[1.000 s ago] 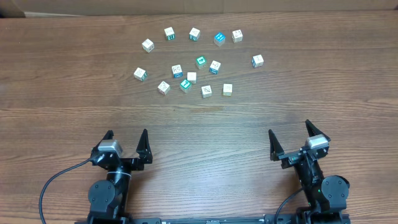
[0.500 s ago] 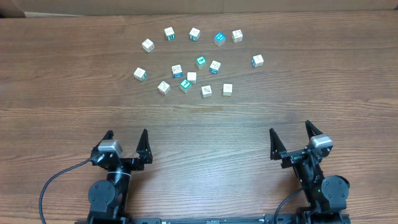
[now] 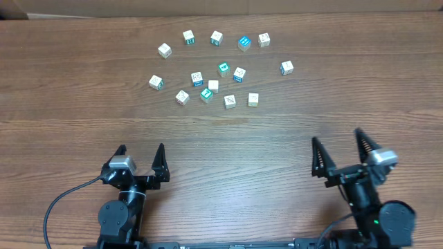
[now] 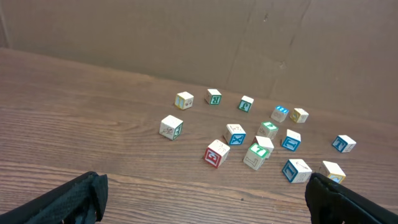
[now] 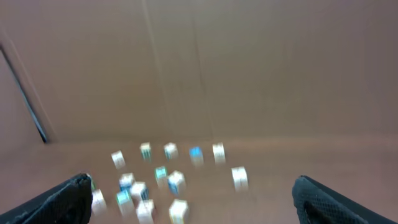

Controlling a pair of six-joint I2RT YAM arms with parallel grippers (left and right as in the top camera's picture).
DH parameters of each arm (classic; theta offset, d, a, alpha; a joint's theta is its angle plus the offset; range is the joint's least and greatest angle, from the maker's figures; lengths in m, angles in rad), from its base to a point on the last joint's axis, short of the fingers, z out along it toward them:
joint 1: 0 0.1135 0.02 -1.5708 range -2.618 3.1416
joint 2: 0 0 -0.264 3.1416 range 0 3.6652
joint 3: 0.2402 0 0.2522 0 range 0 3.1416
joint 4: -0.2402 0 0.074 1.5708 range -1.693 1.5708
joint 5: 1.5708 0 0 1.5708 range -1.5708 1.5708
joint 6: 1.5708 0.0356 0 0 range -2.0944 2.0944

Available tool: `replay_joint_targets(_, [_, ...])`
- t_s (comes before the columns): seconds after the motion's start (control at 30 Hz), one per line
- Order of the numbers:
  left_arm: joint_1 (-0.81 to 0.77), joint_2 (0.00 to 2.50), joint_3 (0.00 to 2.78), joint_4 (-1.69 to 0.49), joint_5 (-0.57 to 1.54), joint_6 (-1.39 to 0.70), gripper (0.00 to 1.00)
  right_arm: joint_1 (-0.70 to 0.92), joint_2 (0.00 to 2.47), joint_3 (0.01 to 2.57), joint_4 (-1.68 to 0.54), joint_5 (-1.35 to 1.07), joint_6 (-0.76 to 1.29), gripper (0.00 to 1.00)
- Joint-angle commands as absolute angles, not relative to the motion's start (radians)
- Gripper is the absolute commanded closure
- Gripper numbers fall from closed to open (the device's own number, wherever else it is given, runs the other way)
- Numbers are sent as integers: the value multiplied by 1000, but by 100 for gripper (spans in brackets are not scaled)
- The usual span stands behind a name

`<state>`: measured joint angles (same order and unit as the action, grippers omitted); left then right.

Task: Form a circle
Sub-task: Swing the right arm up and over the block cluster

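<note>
Small pale wooden cubes with printed faces (image 3: 213, 86), some teal-faced, lie loosely scattered at the far middle of the brown wood-grain desk (image 3: 69, 104); no circle is formed yet. Both arms' jaws stand wide open and empty at the near edge, probably poised to reach.

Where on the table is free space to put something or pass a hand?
A wide bare band of table runs between the cubes and the left tool and right tool. The wood left of the leftmost cube and right of the rightmost cube is bare too. It is crowded around the teal-faced cube in the middle; gaps there are narrow.
</note>
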<state>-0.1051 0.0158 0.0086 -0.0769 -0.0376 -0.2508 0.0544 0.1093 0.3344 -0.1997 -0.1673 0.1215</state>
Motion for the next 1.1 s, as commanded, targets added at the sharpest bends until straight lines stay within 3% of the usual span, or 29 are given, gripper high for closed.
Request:
replay_joint_targets(0.0, [-112, 4, 5, -75, -33, -224, 0, 60, 215, 495, -232, -163, 131, 0])
replay_joint_targets(0.33, [-112, 4, 5, -75, -33, -224, 0, 60, 632, 1007, -489, -183, 69, 0])
replay_joint_targets(0.83, [-112, 4, 5, -75, -33, -224, 0, 60, 1565, 2308, -1158, -317, -8, 0])
replay_joint_targets(1.07, [-112, 4, 5, -75, -33, -224, 0, 68, 1855, 2524, -1319, -320, 3, 0])
